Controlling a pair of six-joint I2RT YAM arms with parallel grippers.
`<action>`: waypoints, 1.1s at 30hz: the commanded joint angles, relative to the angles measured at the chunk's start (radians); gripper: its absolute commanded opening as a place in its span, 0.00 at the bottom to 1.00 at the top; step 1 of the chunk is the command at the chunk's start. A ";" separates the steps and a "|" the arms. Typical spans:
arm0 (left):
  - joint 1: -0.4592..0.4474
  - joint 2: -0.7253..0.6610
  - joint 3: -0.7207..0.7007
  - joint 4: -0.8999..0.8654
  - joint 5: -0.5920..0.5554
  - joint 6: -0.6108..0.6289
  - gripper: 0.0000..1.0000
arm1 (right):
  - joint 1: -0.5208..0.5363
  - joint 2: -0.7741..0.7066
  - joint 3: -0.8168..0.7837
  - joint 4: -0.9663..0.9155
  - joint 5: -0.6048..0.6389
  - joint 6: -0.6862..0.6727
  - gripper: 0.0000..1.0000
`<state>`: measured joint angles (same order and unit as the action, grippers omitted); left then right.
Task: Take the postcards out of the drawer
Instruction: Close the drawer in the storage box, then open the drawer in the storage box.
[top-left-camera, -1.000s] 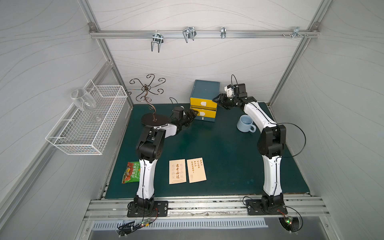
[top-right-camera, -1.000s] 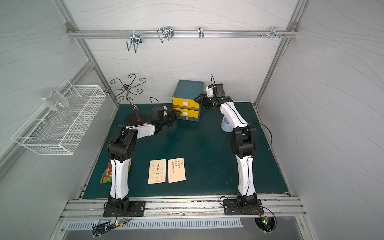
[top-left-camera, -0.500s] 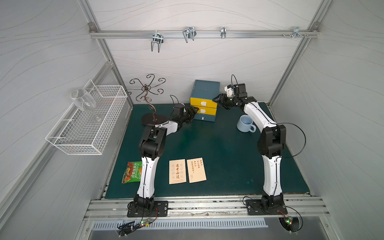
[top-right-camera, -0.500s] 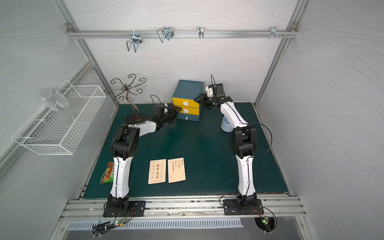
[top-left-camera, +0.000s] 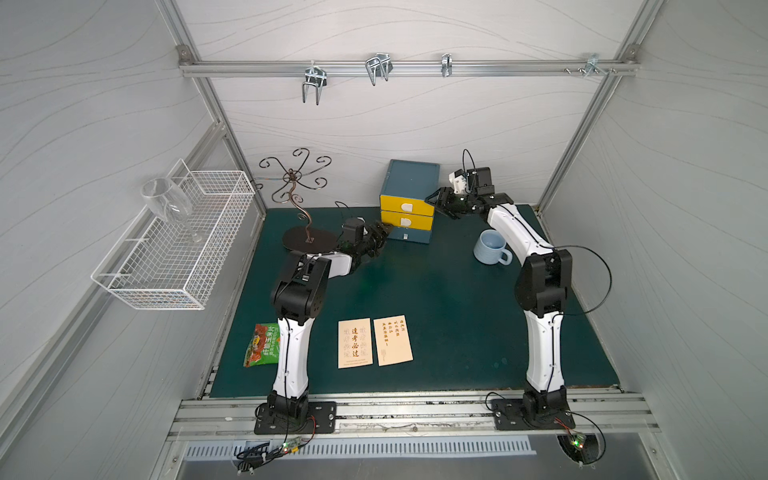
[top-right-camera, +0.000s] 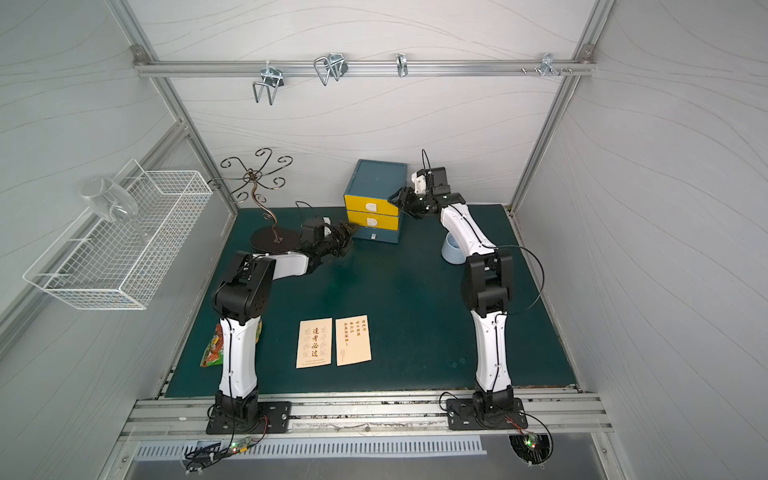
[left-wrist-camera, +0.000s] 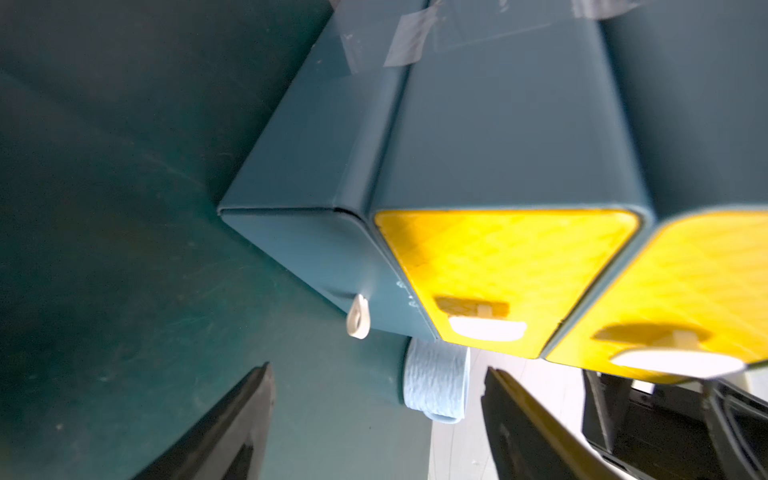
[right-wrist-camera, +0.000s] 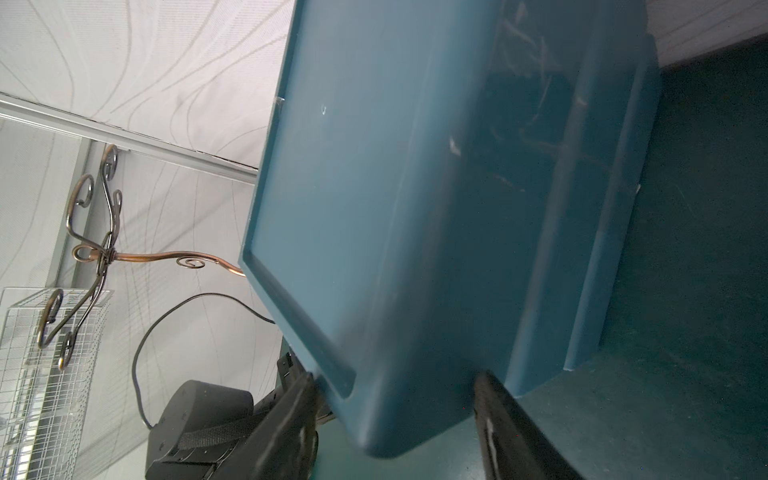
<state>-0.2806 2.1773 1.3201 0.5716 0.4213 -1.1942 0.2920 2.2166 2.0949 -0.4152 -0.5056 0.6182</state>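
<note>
L fingers (left-wrist-camera: 232, 436) – wide open, empty | R fingers (right-wrist-camera: 511, 436) – part open, at drawer box (right-wrist-camera: 415, 208) corner

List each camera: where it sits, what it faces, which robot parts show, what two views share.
Top views: high in front, looking down at the mat; left arm, right arm whole.
Left wrist: on the left arm, facing the cabinet and its yellow drawers; left end effector open.
Right wrist: on the right arm, facing the cabinet's top corner; right end effector part open.
Shared: cabinet in all; mug in left wrist and top views.
</note>
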 joint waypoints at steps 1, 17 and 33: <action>-0.019 -0.036 -0.008 0.109 0.014 -0.021 0.84 | -0.005 0.014 -0.035 -0.037 0.031 0.013 0.61; -0.072 0.137 -0.022 0.378 -0.010 -0.171 0.82 | -0.005 0.000 -0.052 -0.036 0.028 0.011 0.61; -0.122 0.235 -0.034 0.515 -0.215 -0.227 0.81 | -0.005 0.000 -0.059 -0.034 0.029 0.012 0.61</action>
<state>-0.3862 2.3806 1.2781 1.0054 0.2653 -1.4086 0.2920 2.2086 2.0678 -0.3855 -0.5171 0.6289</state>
